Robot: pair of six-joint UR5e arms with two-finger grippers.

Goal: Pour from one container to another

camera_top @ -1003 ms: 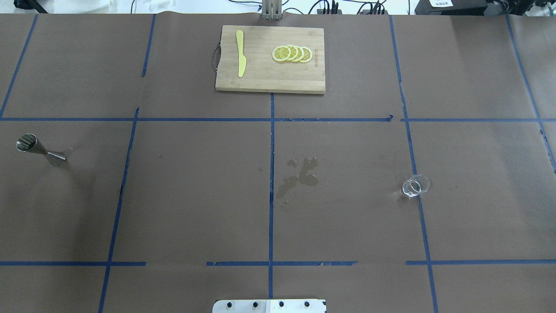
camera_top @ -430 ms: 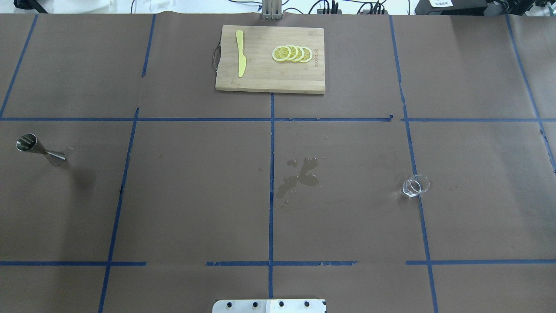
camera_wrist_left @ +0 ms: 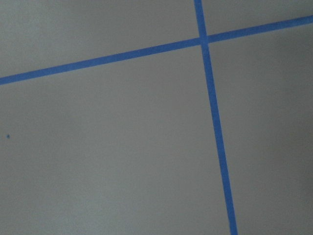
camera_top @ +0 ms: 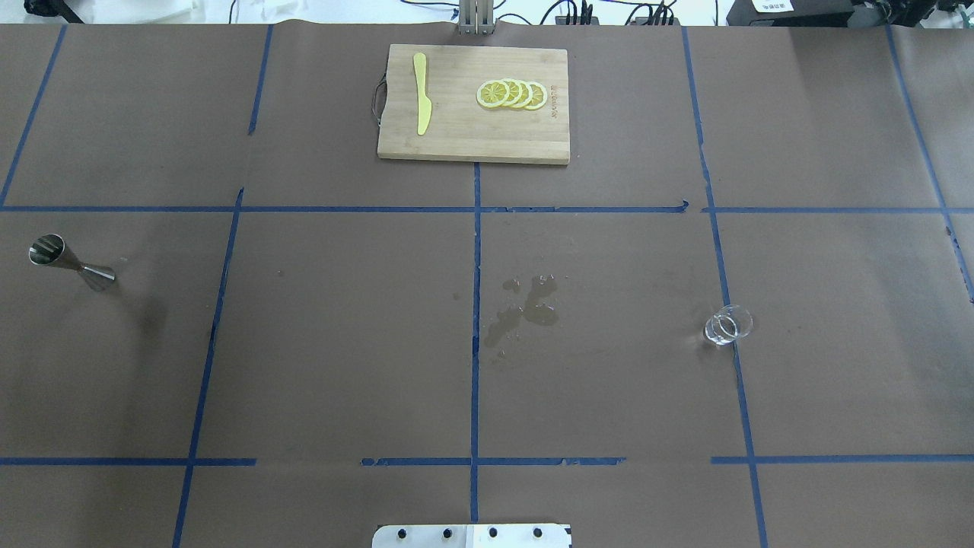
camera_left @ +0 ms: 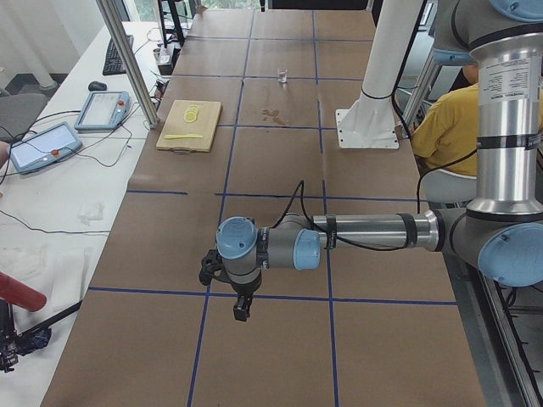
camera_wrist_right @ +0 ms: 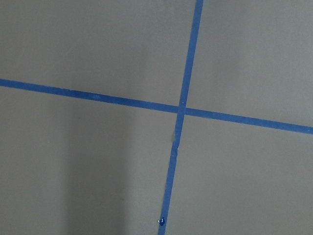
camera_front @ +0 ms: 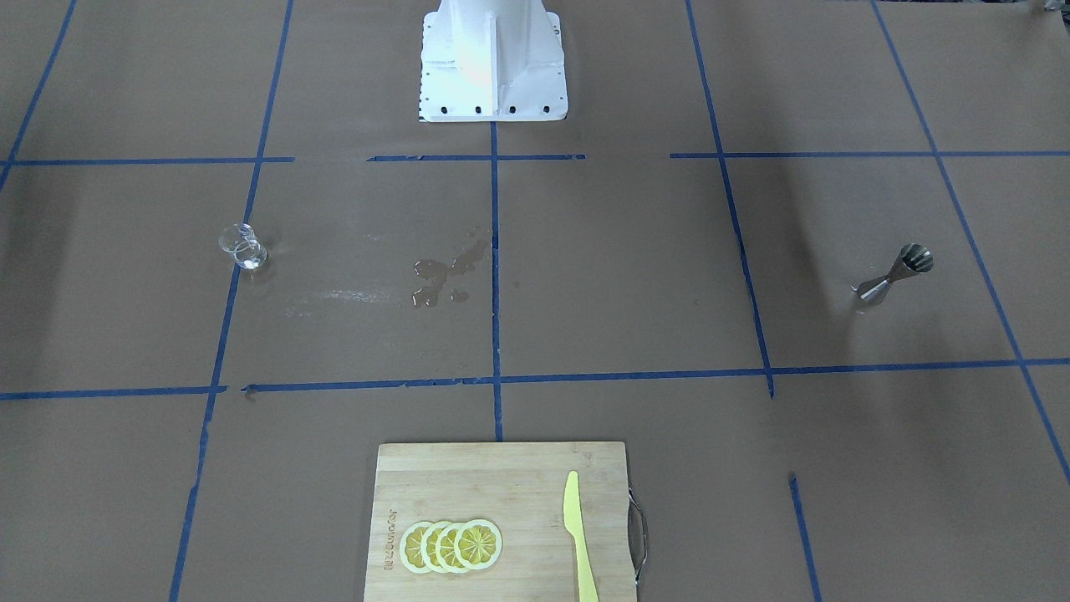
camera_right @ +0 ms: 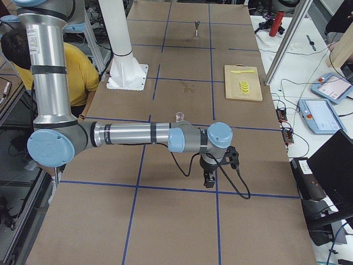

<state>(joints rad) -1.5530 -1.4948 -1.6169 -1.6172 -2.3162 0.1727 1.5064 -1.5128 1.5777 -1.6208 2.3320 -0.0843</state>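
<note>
The small clear glass cup (camera_top: 728, 325) stands upright on a blue tape line at the table's right; it also shows in the front view (camera_front: 242, 247) and the right side view (camera_right: 179, 116). The steel hourglass jigger (camera_top: 70, 262) stands upright far off at the left edge (camera_front: 896, 273). Neither gripper appears in the overhead or front views. The left gripper (camera_left: 242, 312) hangs over bare paper towards the table's left end, pointing down. The right gripper (camera_right: 208, 181) hangs likewise past the glass. Whether either is open or shut I cannot tell. Both wrist views show only paper and tape.
A wooden cutting board (camera_top: 472, 137) at the back centre carries lemon slices (camera_top: 511, 94) and a yellow knife (camera_top: 421, 93). A wet spill (camera_top: 525, 308) lies mid-table. The white robot base (camera_front: 491, 58) stands at the near edge. A person in yellow (camera_left: 445, 127) sits behind it.
</note>
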